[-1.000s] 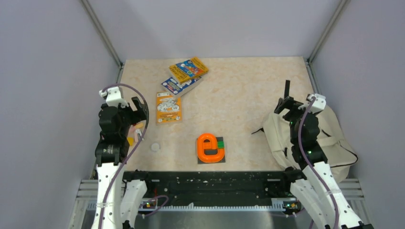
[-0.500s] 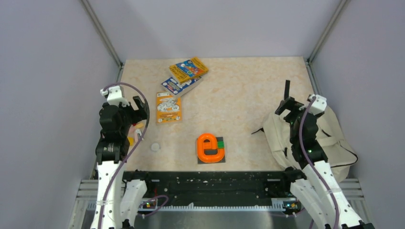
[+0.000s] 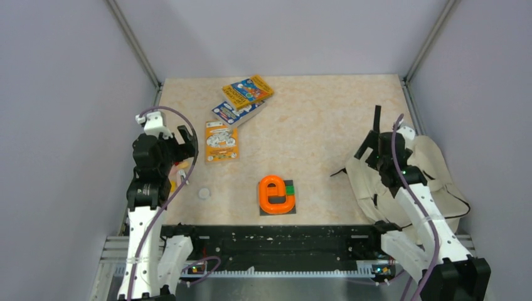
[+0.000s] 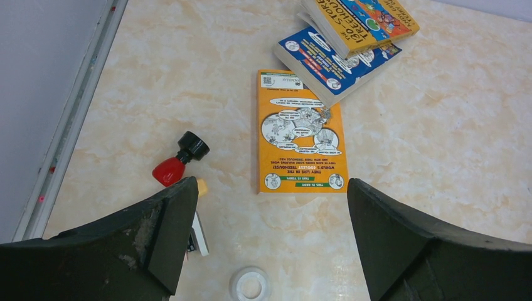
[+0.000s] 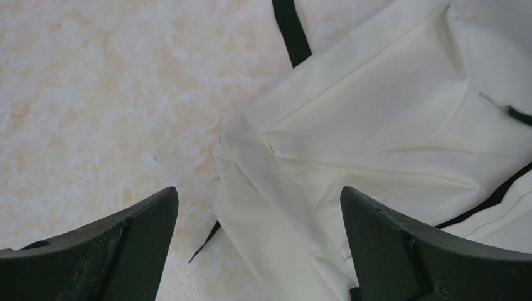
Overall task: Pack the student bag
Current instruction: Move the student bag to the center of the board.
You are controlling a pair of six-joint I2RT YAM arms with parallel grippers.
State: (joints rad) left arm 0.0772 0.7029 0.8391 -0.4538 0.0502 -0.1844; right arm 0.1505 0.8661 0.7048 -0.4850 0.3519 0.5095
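Observation:
The student bag (image 3: 439, 164), cream fabric with black straps, lies slumped at the table's right edge. In the right wrist view its pale folds (image 5: 389, 125) and a black strap (image 5: 290, 28) fill the right side. My right gripper (image 3: 372, 135) hovers over the bag's left edge, open (image 5: 257, 199), with fabric below the gap and nothing held. My left gripper (image 3: 180, 145) hangs open (image 4: 271, 210) over the table's left side, just short of an orange book (image 4: 300, 132), holding nothing.
Two more books (image 3: 246, 98) are stacked at the back, behind the orange book (image 3: 221, 142). A white tape roll (image 4: 250, 283), a red-and-black bottle (image 4: 177, 162) and a small white item (image 4: 199, 233) lie near the left gripper. An orange ring-shaped object (image 3: 276, 194) sits front centre.
The right arm has turned and leaned lower over the bag's left edge, its jaws a little wider. The left arm has edged slightly away from its base.

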